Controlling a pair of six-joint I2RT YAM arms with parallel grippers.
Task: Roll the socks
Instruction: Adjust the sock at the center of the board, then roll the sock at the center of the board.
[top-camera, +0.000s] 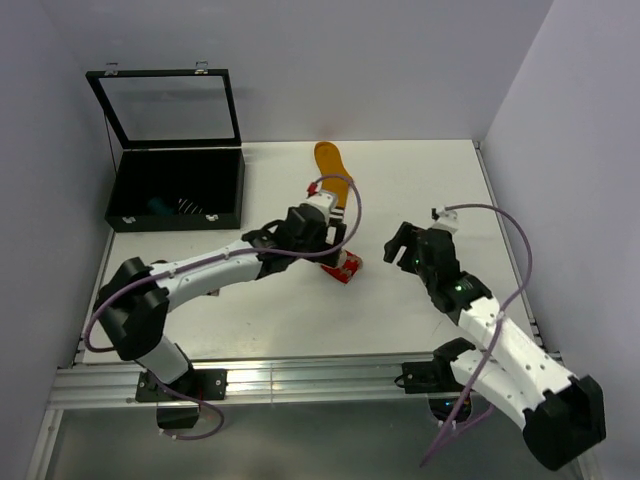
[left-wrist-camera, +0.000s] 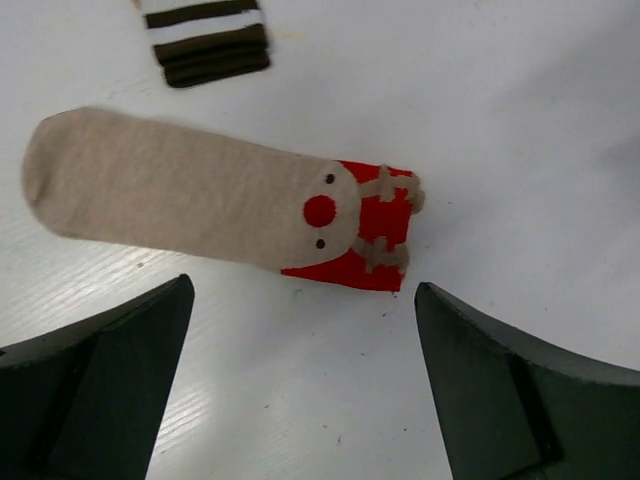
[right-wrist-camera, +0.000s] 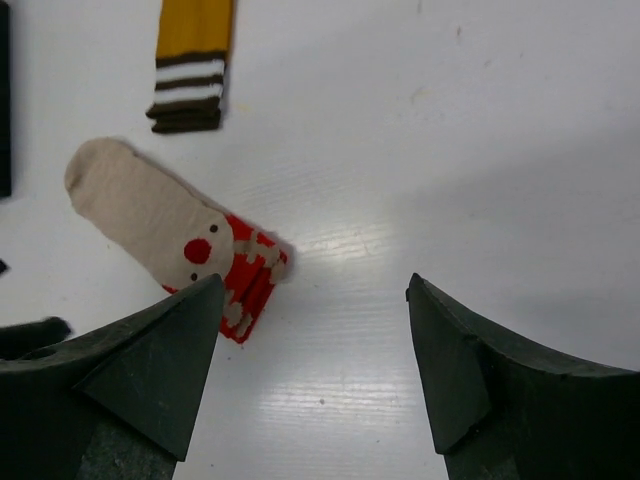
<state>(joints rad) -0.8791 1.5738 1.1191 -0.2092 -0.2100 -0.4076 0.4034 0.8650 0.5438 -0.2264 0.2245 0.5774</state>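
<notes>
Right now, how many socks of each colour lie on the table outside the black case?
beige sock with red end: 1
mustard sock with striped cuff: 1
dark brown sock, mostly hidden under the left arm: 1
Total: 3
The black case holds more fabric, which is too small to count here.

No readable text or number shows on the beige sock (left-wrist-camera: 180, 200) or elsewhere.

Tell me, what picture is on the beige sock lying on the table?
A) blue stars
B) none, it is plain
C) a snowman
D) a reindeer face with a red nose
D: the beige sock shows two dot eyes, a round red nose and tan antlers on its red end.
</notes>
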